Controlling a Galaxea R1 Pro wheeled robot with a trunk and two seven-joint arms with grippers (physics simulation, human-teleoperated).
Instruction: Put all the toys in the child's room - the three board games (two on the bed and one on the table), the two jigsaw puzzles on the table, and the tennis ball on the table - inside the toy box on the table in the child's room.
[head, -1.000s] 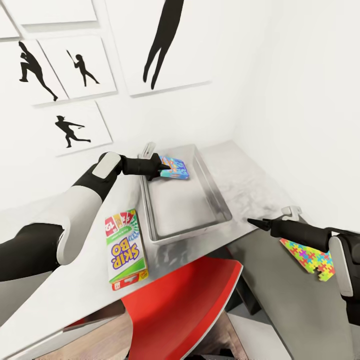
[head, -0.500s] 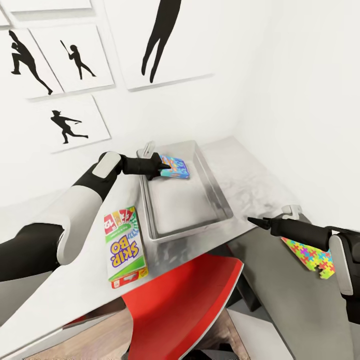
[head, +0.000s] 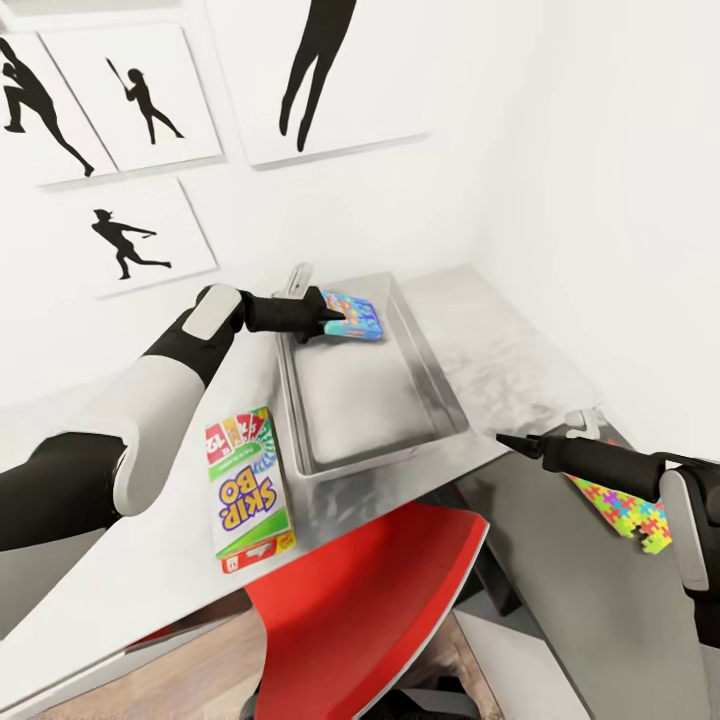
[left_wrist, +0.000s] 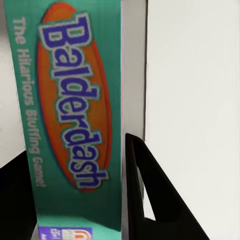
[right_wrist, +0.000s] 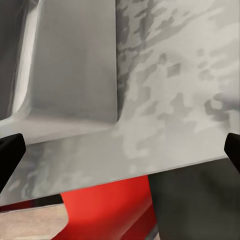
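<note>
Blue board game (head: 350, 316) held at the toy box's (head: 437, 380) far end, just above the floor — left gripper (head: 325, 325) clamped on its edge. Best lower it flat, clear of the walls, before letting go. Right gripper (head: 512, 443) idles near the table (head: 520, 365) edge — jaws apart; SKIP-BO box (head: 246, 488) waits beside the bin.

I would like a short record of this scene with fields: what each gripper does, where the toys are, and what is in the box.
left gripper: shut on the blue cartoon game box, held over the far end of the shallow grey toy box
right gripper: open, empty, above the table edge
green SKIP-BO box: flat on the pale grey table, beside the toy box
multicoloured jigsaw puzzle: on the darker wing
toy box floor: bare where visible
</note>
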